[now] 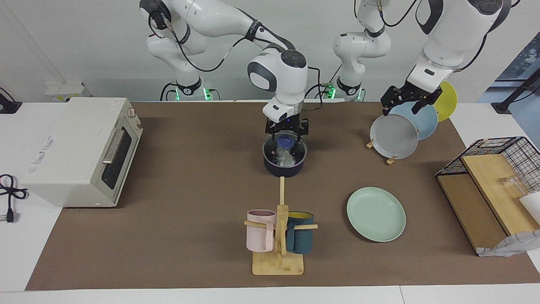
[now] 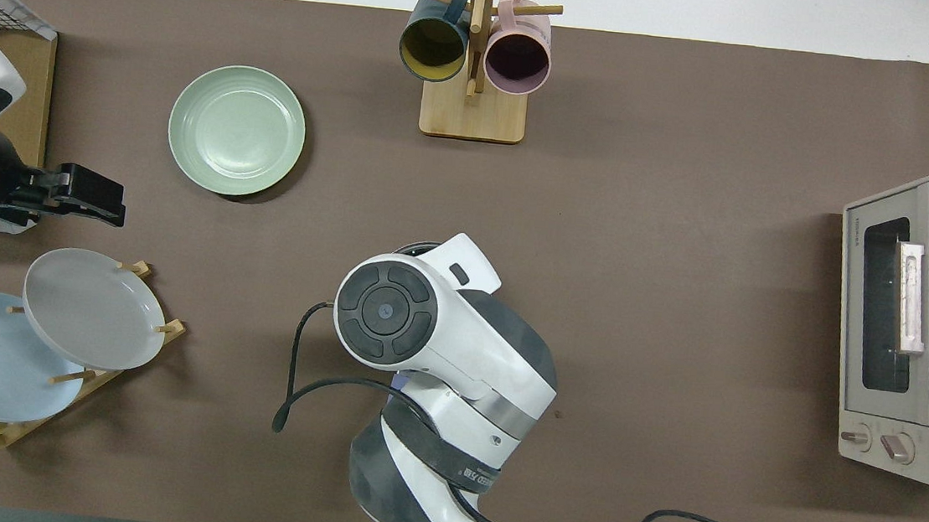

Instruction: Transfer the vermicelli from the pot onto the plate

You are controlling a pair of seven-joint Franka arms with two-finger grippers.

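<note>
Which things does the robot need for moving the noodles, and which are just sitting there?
Needed: vermicelli, pot, mint-green plate, right gripper over the pot.

Just there: toaster oven, mug stand, plate rack, wire basket, waiting left gripper.

The pot (image 1: 284,159), a dark navy saucepan, stands upright mid-table, nearer to the robots than the plate. The vermicelli (image 1: 284,158), a translucent whitish clump, lies inside it. The plate (image 1: 376,214), round, shallow, pale mint-green, lies flat and bare toward the left arm's end
</note>
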